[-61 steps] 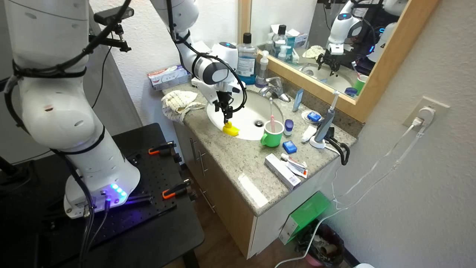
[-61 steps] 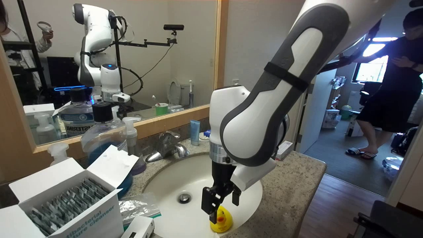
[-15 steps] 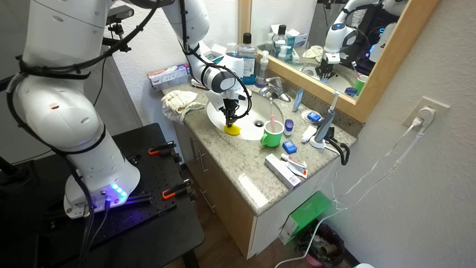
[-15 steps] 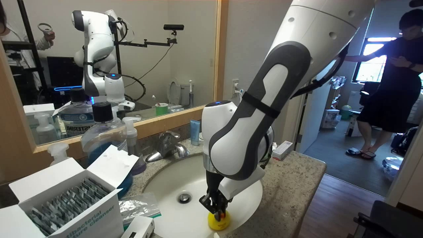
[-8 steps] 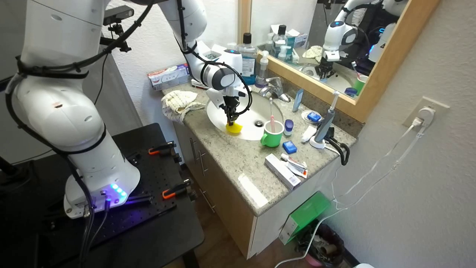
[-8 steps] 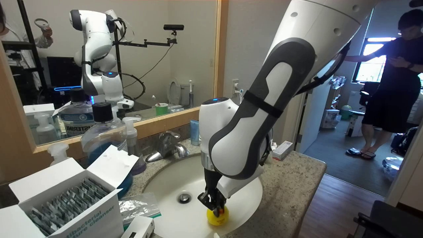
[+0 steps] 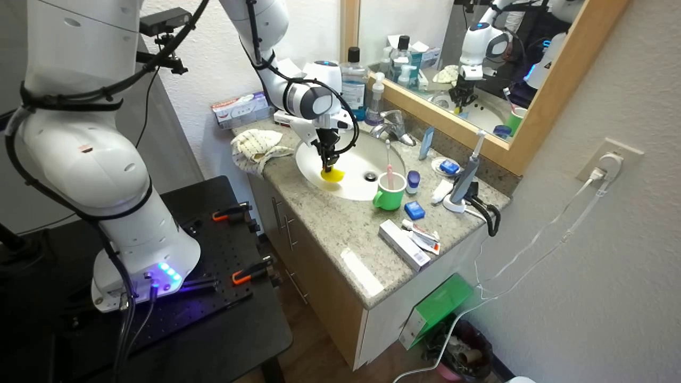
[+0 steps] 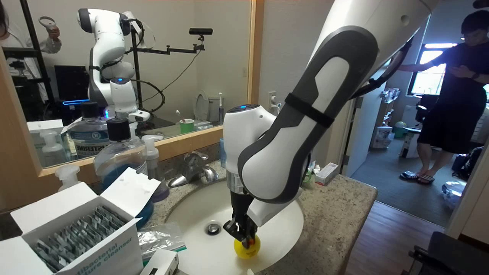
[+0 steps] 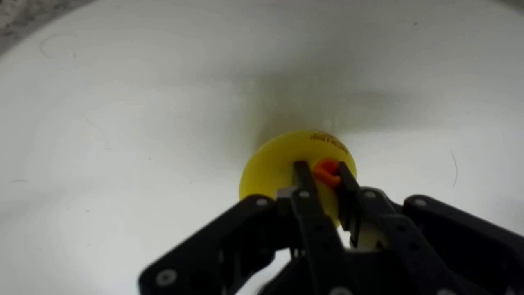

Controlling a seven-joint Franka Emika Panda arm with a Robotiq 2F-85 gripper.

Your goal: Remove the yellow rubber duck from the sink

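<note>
The yellow rubber duck (image 7: 333, 176) (image 8: 244, 253) is gripped low over the white sink (image 7: 367, 151) (image 8: 195, 244), on the basin's near side. It seems raised a little, though the gap beneath is hard to judge. My gripper (image 9: 322, 170) points down with its fingers shut around the duck's head. In the wrist view the orange beak shows between the two fingertips, and the duck's round yellow body (image 9: 264, 174) bulges out past them. The fingers hide most of its head. Pale basin surface fills the background there.
A green mug (image 7: 390, 196) with a toothbrush stands by the basin's rim. Behind it rise the chrome faucet (image 7: 393, 127) and a mouthwash bottle (image 7: 352, 88). A cloth (image 7: 258, 146) lies at the counter's edge. An opened white box (image 8: 84, 225) sits beside the basin.
Earlier my jaws stood apart over the duck; a second ago they were closed on it. Since then gripper and duck have risen slightly together and shifted within the basin.
</note>
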